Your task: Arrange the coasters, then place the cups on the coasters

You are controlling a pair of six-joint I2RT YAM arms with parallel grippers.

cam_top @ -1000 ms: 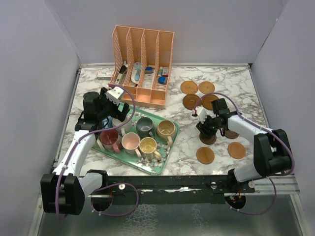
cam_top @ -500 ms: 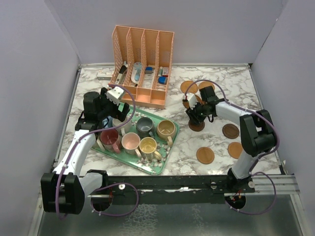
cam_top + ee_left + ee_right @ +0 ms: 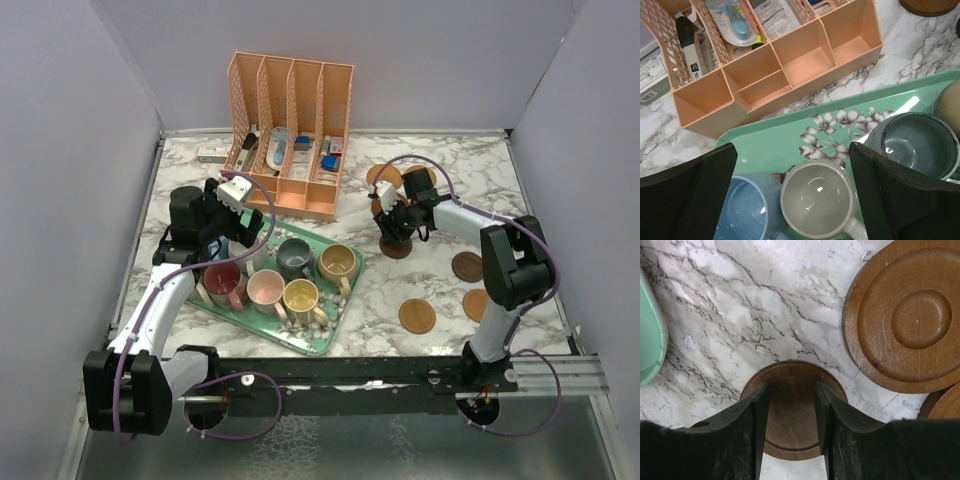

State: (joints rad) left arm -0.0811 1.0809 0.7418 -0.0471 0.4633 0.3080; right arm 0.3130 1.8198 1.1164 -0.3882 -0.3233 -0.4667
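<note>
My right gripper (image 3: 791, 386) stands partly open, both fingertips resting on the top face of a dark brown coaster (image 3: 790, 412) that lies flat on the marble. In the top view this coaster (image 3: 398, 249) sits just in front of the back group of coasters (image 3: 418, 178). A lighter ringed coaster (image 3: 912, 315) lies close behind it. More coasters (image 3: 417, 316) lie nearer the front right. My left gripper (image 3: 792, 150) hangs wide open above a cream cup (image 3: 820, 199) and a blue cup (image 3: 747, 210) on the green tray (image 3: 775, 145). A grey-blue cup (image 3: 917, 145) stands beside them.
An orange desk organizer (image 3: 288, 135) with stationery stands behind the tray. Maroon (image 3: 222, 280), pink (image 3: 266, 288), yellow (image 3: 300, 297) and tan (image 3: 337, 263) cups fill the tray's front. The tray's edge (image 3: 650, 340) is just left of my right gripper.
My right gripper has moved back and left, sliding the dark coaster from the front right up beside the back group. The left arm has stayed still.
</note>
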